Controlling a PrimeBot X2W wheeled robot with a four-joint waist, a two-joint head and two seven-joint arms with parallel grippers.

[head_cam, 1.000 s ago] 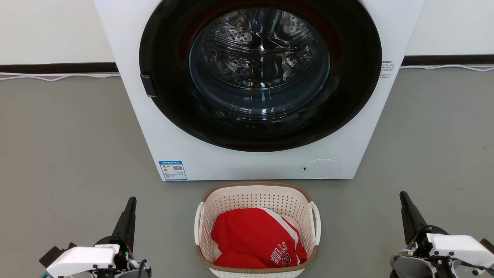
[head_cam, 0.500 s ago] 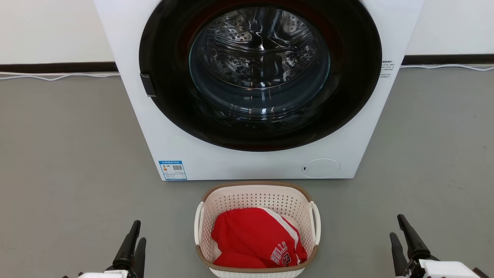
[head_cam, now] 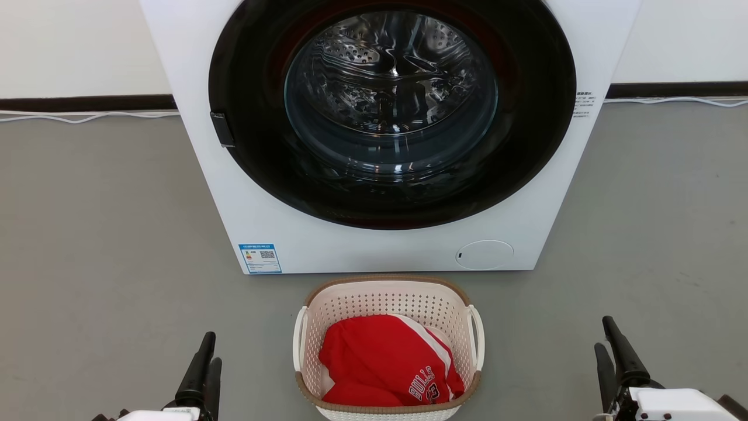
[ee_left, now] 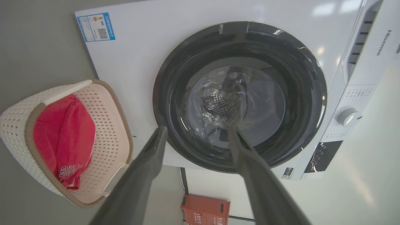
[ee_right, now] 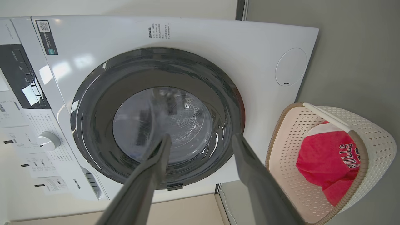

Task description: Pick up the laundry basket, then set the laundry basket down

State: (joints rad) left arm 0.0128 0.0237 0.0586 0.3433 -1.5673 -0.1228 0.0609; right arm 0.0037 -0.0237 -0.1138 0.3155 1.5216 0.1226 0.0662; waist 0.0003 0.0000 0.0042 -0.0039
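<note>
We are holding both arms low at the near edge of the scene, one on each side of the laundry basket (head_cam: 385, 303), fingers pointing toward the far washing machine (head_cam: 362, 248). Our left tool (head_cam: 209, 351) is standing released, fingers spread with nothing between them, well left of the basket. Our right tool (head_cam: 603, 334) is likewise released and empty, well to the right. The laundry basket is sitting on the grey floor (head_cam: 105, 234) just in front of the washing machine, holding a red Bulls jersey (head_cam: 374, 356).

Laundry basket (head_cam: 387, 302) with red jersey (head_cam: 378, 358) on grey floor (head_cam: 105, 234); white washer (head_cam: 362, 248) just behind
</note>
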